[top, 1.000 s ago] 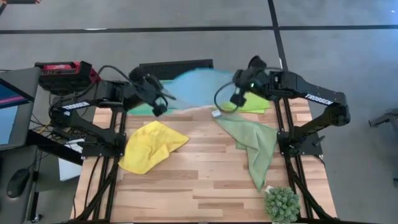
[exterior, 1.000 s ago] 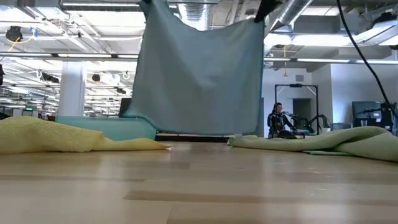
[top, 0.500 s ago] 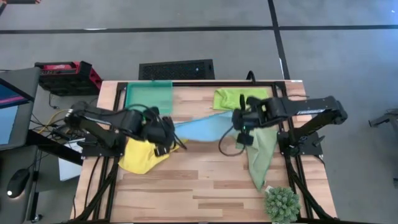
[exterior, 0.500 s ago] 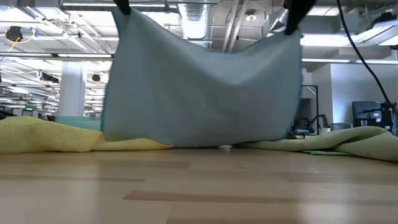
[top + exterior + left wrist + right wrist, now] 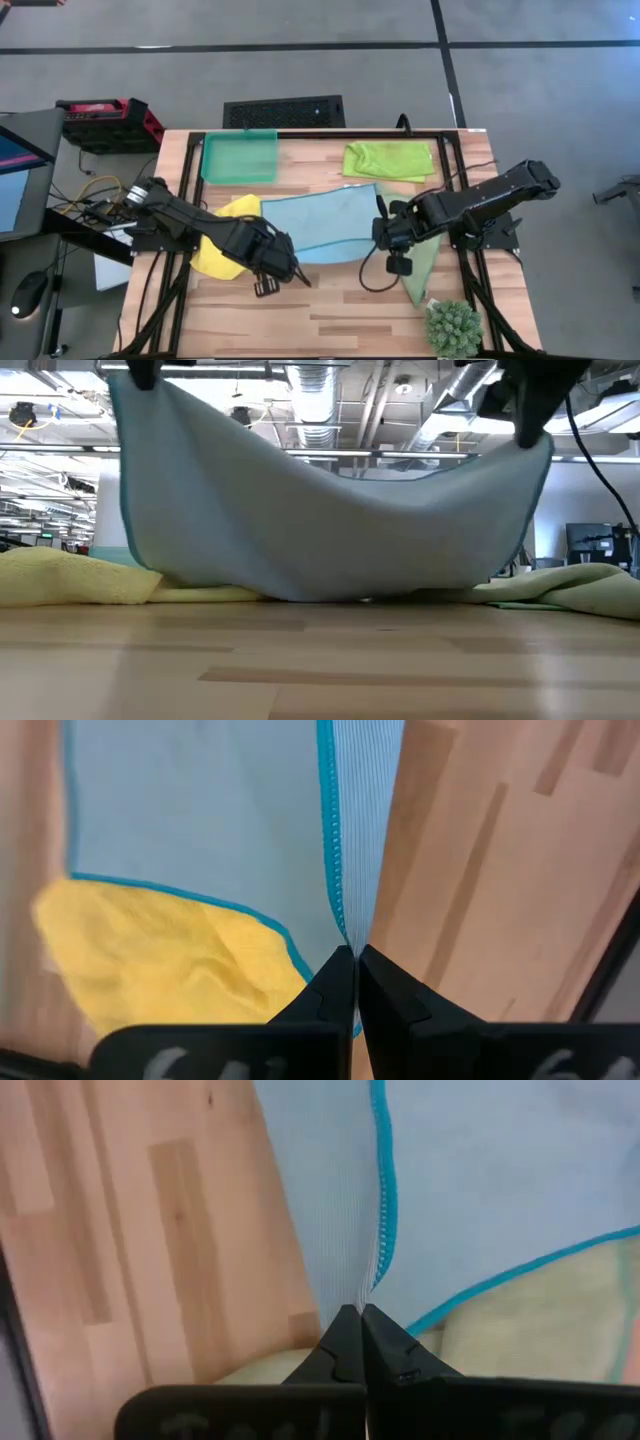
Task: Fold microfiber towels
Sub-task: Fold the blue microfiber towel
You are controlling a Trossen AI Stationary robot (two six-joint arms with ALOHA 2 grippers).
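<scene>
Both grippers moved nearer, fingers (image 5: 335,982) pinching corners of soft ribbed light blue towel (image 5: 322,222), sagging.

A rigid teal-green tray (image 5: 239,158) sits at the far left corner of the wooden table (image 5: 340,300), and a small spiky green plant (image 5: 453,327) stands at the near right corner. A black frame rail (image 5: 350,134) runs along the table's far edge. On the floor behind lies a dark ribbed mat (image 5: 283,110). Left of the table are a red and black case (image 5: 105,118), a monitor edge (image 5: 15,175) and a computer mouse (image 5: 27,293).
</scene>
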